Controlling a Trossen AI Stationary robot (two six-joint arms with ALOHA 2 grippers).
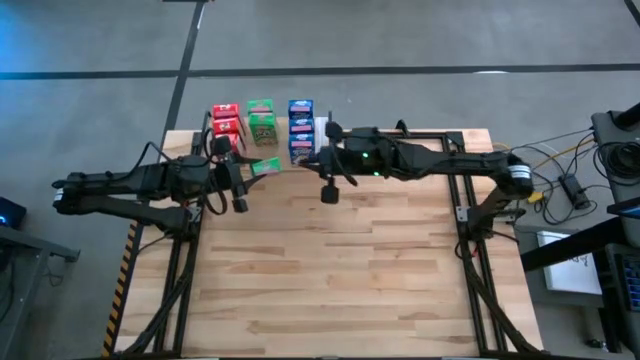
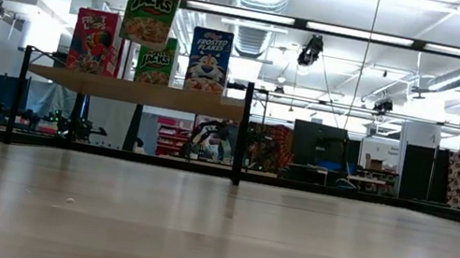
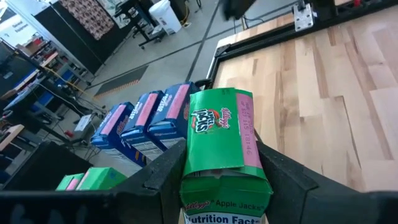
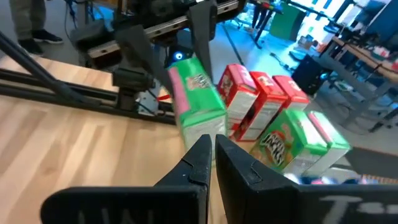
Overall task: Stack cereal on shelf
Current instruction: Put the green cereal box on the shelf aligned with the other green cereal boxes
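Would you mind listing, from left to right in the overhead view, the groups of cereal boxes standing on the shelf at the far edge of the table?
Red cereal boxes → green cereal boxes → blue cereal boxes, all on the light wooden shelf.

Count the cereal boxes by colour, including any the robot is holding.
Red boxes: 3
Green boxes: 3, counting the held green box in the left gripper
Blue boxes: 3
Total: 9
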